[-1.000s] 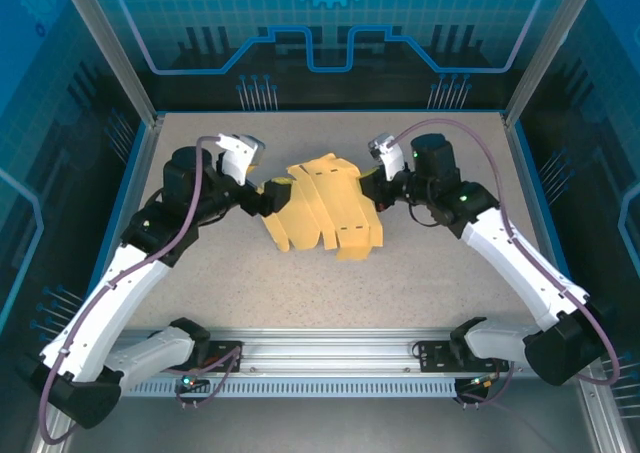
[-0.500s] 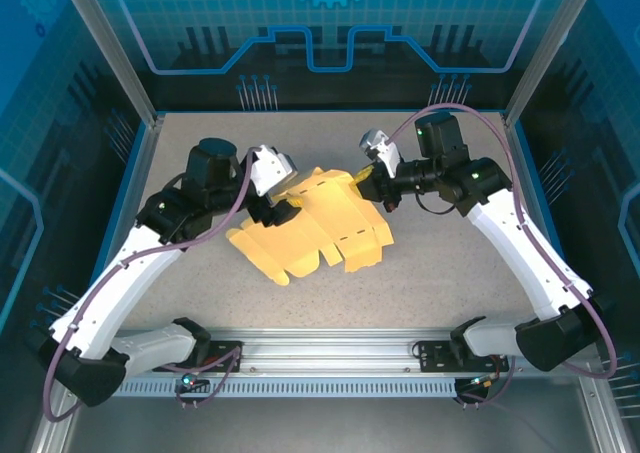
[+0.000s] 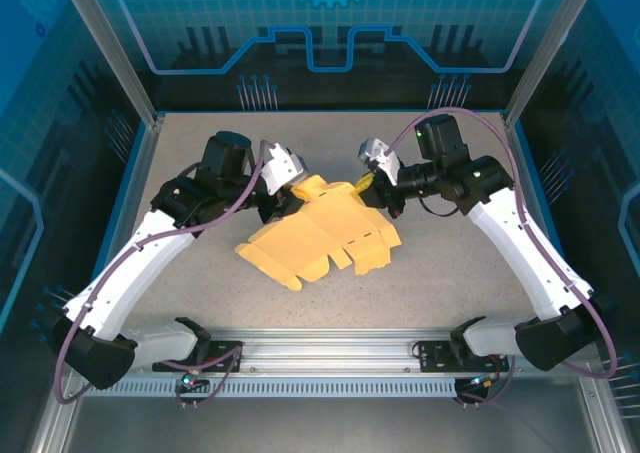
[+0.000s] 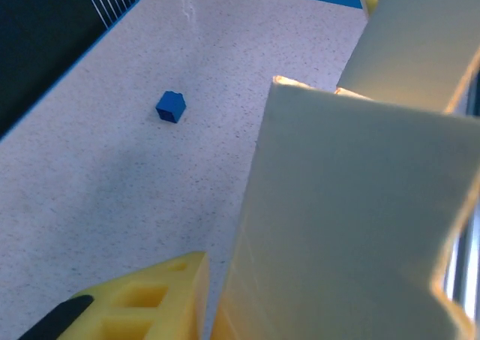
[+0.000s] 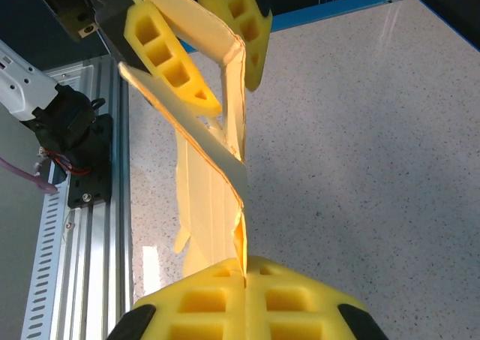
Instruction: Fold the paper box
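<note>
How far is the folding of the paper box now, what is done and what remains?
Done: the right pincer pinches an edge of the paper box; the left pincer is still closing on it. In hand: the sheet hangs between them, partly bent along its creases. To do: no closed box shape is formed yet; the flaps spread open over the table, so most of the folding remains.

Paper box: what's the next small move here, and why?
Probably ease the left end effector toward the right end effector to bend a crease: the right one is shut and the left one still closing on the paper box at its far edge, and it is spread open, not yet box-shaped.
</note>
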Robot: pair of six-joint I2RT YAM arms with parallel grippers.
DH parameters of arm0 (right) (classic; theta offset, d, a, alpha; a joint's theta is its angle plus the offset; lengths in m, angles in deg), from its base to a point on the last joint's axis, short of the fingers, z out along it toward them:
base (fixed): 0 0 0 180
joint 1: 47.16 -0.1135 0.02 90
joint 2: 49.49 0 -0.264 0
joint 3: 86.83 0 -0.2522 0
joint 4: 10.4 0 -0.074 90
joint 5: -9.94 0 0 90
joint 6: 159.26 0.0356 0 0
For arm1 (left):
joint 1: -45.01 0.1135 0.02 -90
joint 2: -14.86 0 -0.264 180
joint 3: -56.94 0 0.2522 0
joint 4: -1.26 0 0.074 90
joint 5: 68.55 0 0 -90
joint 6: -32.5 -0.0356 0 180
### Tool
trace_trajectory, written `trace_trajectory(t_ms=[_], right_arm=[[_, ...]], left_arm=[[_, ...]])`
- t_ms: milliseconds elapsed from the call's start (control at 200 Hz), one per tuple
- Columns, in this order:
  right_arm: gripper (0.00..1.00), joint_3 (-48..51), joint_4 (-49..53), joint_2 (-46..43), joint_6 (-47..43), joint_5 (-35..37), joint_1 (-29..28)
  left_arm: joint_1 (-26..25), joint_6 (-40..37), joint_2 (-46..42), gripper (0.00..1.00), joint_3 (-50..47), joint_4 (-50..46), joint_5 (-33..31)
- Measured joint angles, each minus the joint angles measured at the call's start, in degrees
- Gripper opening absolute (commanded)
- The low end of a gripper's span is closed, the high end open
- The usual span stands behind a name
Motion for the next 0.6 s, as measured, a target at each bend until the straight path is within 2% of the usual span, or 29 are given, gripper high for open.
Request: trace_trajectory(t_ms=[170,225,345,415,480,600], right_arm=[[0.0,-0.63,0.24,0.35,-0.72,0.83,0.0],[0.06,-0.68,0.2,0.42,-0.74,1.29,0.11],[0.3,-0.59,-1.2,0.28,-0.46,1.27,0.44],[0.41,0.61,-3.26,-0.52,-0.24,0.66,1.51],[0.47,2.34,-4.98,-1.77,-0.35,-0.42,3.04],[0.51,3.96,-7.74,-3.02,-0.92,-2.82,5.7]], left_arm=[[0.0,1.09,0.09,0.0,0.0,-1.14,3.19],[0.02,1.46,0.04,0.0,-0.04,-1.49,4.24],[1.14,1.99,-1.07,0.0,-0.96,-1.2,7.23],[2.64,2.89,-2.21,0.0,-1.4,-0.72,9.84],[4.37,3.48,-3.3,0.0,-1.66,0.07,12.33],[6.95,4.7,-4.72,0.0,-1.77,0.98,16.17]])
